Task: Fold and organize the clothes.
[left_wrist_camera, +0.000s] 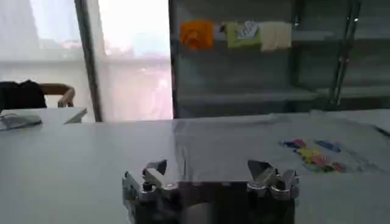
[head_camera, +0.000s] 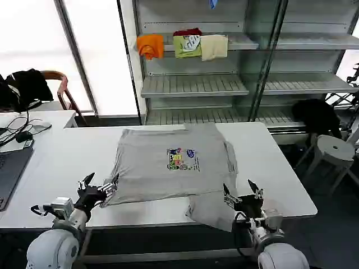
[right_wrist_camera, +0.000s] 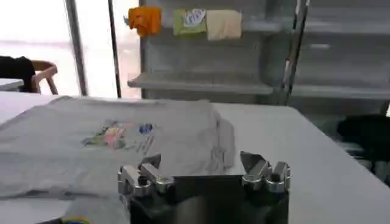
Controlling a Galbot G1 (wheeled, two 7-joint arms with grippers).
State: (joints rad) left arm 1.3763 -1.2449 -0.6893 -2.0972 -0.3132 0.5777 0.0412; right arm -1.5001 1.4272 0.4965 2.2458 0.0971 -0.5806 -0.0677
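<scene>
A light grey short-sleeved shirt [head_camera: 168, 162] lies flat on the white table [head_camera: 61, 162], its small multicoloured chest print [head_camera: 180, 158] facing up. One corner of it [head_camera: 213, 210] hangs over the table's front edge. The shirt also shows in the left wrist view [left_wrist_camera: 256, 146] and in the right wrist view [right_wrist_camera: 122, 140]. My left gripper [head_camera: 102, 182] [left_wrist_camera: 207, 170] stands open at the shirt's near left corner, holding nothing. Beside the overhanging corner at the front edge, my right gripper [head_camera: 240, 189] [right_wrist_camera: 201, 164] is open and empty.
Orange [head_camera: 150, 46], green [head_camera: 188, 45] and cream [head_camera: 214, 47] folded garments sit on the shelf unit behind the table. A laptop [head_camera: 10, 168] and cables lie at the table's left end. A white stool [head_camera: 336, 151] and a black garment [head_camera: 317, 115] stand to the right.
</scene>
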